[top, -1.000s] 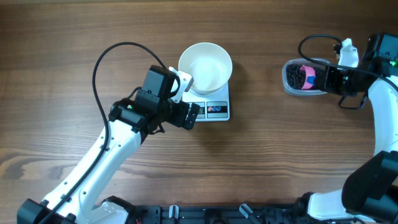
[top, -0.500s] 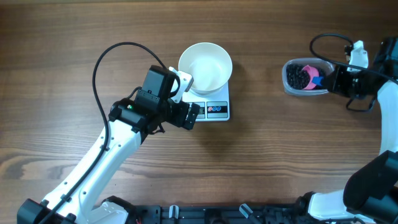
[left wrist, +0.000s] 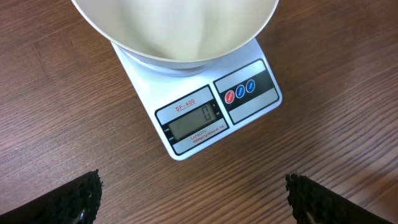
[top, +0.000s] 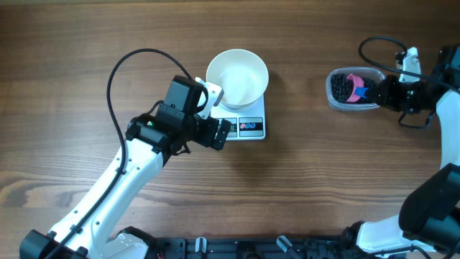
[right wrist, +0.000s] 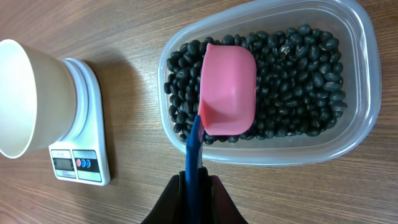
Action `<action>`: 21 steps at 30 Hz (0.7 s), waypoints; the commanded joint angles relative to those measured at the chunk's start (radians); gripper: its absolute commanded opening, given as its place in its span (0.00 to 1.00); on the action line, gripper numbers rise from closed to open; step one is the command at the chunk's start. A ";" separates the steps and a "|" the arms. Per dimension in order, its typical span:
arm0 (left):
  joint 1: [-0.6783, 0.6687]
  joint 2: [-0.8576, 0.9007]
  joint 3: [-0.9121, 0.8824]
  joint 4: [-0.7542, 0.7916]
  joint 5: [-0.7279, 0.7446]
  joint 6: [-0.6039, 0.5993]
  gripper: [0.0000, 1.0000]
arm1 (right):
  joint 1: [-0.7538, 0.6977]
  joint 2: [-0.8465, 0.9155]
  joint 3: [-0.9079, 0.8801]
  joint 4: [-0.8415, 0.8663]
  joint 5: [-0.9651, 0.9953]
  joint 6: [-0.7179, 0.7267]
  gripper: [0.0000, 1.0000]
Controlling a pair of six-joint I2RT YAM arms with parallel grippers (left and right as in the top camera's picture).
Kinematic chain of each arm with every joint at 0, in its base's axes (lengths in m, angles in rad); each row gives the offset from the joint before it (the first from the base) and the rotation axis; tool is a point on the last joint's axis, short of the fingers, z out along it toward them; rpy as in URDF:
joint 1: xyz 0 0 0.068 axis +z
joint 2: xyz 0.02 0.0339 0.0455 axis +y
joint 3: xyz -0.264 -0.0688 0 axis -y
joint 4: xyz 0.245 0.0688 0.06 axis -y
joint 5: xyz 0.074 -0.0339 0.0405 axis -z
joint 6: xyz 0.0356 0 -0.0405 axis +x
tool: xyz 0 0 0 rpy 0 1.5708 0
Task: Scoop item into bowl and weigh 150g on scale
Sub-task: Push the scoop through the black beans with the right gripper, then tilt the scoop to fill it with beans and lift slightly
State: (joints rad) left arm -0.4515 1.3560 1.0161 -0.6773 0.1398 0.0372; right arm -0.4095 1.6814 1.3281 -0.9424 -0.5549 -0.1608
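Right wrist view: scooping step, right end effector (right wrist: 194, 186) clamped on the pink scoop (right wrist: 227, 90) atop beans (right wrist: 292, 74) in the tub (right wrist: 280, 158) near the tabletop's (right wrist: 112, 25) right edge; next likely dig, then carry to the bowl (right wrist: 22, 99).

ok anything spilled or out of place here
Nothing stands out. The black beans are all inside the clear tub, none spilled; the empty white bowl sits upright on the scale, which reads zero, and the right tool grips the pink scoop.
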 commanded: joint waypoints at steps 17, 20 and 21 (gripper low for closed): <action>0.005 -0.010 0.016 0.000 0.012 0.011 1.00 | -0.031 0.065 -0.014 0.006 -0.102 0.008 0.04; 0.005 -0.010 0.016 0.000 0.012 0.011 1.00 | -0.031 0.066 -0.014 -0.003 -0.101 0.033 0.04; 0.005 -0.010 0.016 0.000 0.012 0.011 1.00 | -0.031 0.066 -0.014 -0.005 -0.101 0.034 0.04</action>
State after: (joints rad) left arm -0.4515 1.3560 1.0161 -0.6773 0.1398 0.0372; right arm -0.4488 1.7081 1.3281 -0.9463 -0.6098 -0.1493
